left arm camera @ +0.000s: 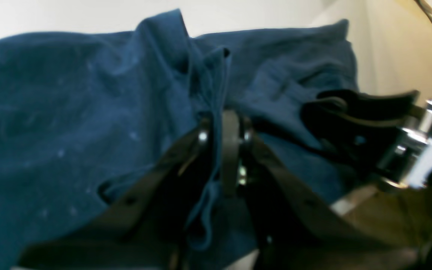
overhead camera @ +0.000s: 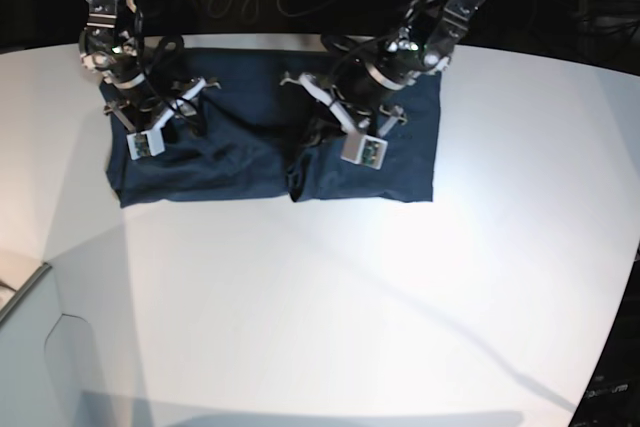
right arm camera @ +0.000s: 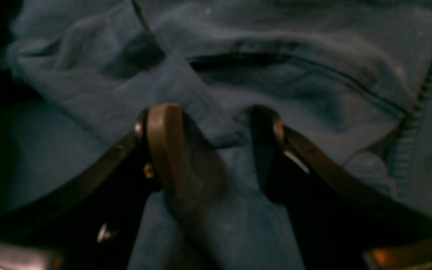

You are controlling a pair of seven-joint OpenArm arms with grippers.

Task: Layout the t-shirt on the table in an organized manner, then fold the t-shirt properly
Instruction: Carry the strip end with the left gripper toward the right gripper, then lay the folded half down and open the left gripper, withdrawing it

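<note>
Nearest, the left gripper (left arm camera: pixel 223 131), jaws pressed together, pinches a ridge of the t-shirt (overhead camera: pixel 240 152), risking dragging it askew if lifted, while farther left the right gripper (right arm camera: pixel 208 127), jaws spread, straddles a fold on the table (overhead camera: pixel 330 287).

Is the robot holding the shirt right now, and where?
The left gripper is pinching a raised fold near the middle of the t-shirt. The right gripper is open over the cloth, holding nothing.
</note>
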